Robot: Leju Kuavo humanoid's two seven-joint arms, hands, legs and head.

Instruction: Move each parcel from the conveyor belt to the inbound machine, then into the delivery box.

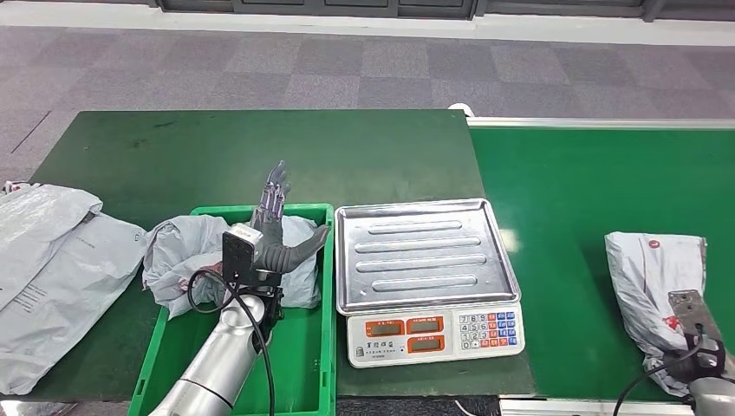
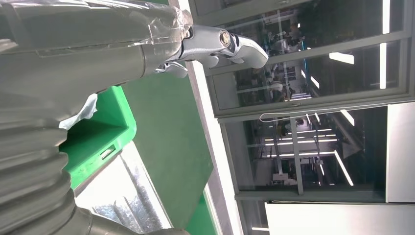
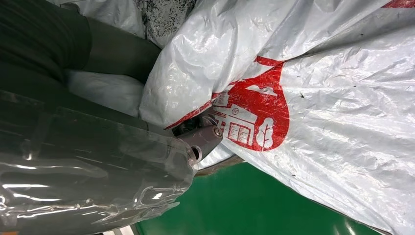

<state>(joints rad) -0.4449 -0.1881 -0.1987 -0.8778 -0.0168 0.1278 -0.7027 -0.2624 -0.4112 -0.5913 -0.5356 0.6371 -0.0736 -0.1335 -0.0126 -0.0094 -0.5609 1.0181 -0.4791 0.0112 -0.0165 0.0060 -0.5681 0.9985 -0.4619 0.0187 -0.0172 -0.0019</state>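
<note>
Parcel [image 1: 654,290] lies on the belt [image 1: 572,217] at the right of the head view, its near end under the right hand [image 1: 693,351], which sits at the lower right corner. The right wrist view adds what the head view cannot: grey plastic with a red house mark pressed against the fingers [image 3: 203,139], so the hand seems to be closing on the parcel, though whether it truly grips I cannot tell. At lower centre the scale [image 1: 420,260] has a bare steel pan, probably awaiting this parcel. Left of it stands the green box [image 1: 322,286], with a second parcel [image 1: 186,256] draped over its left rim. The left hand [image 1: 276,230] hovers above it, fingers spread and holding nothing, likely done there. Two flat bags [image 1: 52,260] lie at far left.
</note>
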